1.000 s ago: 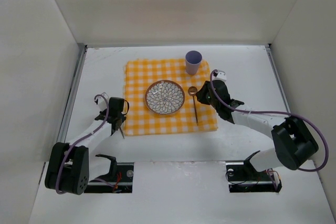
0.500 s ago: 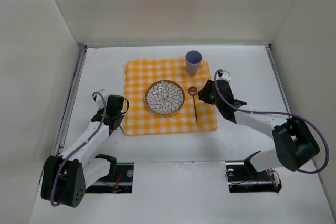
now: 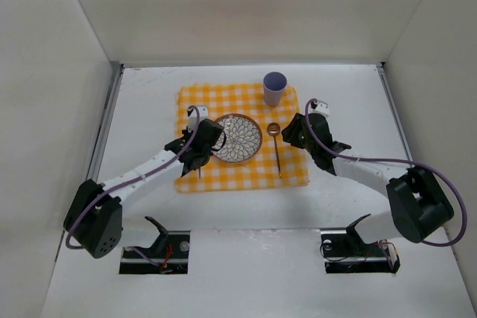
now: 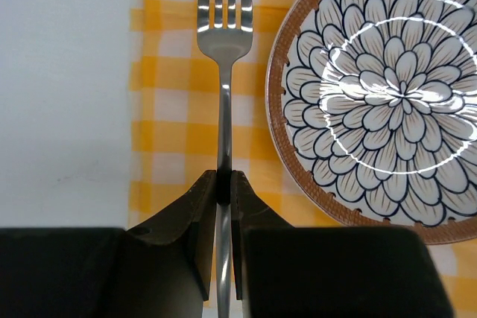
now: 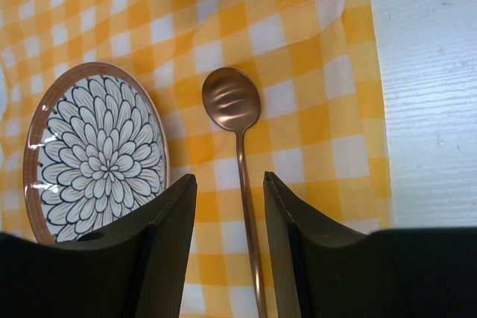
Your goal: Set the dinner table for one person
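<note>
Left gripper [image 4: 223,184] pinches a fork [image 4: 223,50] left of the floral plate [image 4: 387,94]; right gripper [image 5: 229,184], jaws apart, hovers near the copper spoon [image 5: 232,98] opposite

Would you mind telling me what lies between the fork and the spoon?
The flowered plate, on the checked cloth; the top view shows it.

Robot lab: bare white enclosure walls [image 3: 238,13] around dinner table [image 3: 149,102].
</note>
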Robot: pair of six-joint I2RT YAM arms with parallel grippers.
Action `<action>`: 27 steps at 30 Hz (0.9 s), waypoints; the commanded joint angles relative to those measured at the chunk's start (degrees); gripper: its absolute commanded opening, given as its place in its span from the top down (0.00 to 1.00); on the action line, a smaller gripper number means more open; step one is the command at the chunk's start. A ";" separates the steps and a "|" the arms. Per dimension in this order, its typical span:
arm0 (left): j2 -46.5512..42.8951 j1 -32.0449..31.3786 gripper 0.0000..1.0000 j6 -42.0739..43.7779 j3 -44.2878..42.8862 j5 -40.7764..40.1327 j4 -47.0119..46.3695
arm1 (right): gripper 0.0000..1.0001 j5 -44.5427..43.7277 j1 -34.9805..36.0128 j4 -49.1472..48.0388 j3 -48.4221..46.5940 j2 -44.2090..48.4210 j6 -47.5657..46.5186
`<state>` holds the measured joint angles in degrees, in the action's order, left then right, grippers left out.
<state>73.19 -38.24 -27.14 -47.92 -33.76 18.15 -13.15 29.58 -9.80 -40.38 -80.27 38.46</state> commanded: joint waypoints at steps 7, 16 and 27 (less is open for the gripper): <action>4.68 2.07 0.93 3.76 2.48 3.26 -8.30 | 0.52 -1.00 -0.36 -3.12 0.04 1.52 0.21; 9.25 2.86 0.93 3.93 4.33 3.43 -12.08 | 0.52 -1.00 -0.36 -3.12 -0.05 1.08 0.13; 13.20 4.01 0.93 3.93 4.50 3.70 -12.97 | 0.52 -0.74 -0.27 -3.03 -0.31 0.46 -0.05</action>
<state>85.38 -34.74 -24.01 -43.83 -30.00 6.48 -13.15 29.58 -9.87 -40.34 -80.27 38.41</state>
